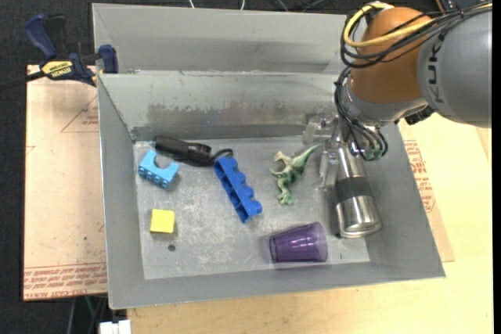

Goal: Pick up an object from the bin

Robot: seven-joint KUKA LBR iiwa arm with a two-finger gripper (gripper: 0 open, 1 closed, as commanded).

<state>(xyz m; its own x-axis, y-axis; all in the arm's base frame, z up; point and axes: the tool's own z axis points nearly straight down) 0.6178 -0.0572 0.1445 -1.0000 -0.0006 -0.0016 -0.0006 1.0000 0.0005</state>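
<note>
Step in hand: approach, judged; no item seen in grasp. Gripper [335,159] low at right of bin [119,192], green toy lizard [288,172] just left, silver metal cylinder [357,209] just nearer. Open or closed: cannot tell. Next move: centre over one item, descend, close.

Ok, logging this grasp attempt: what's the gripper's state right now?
Gripper: cannot be told; it is by the shiny silver metal cup in the grey metal bin.
</note>
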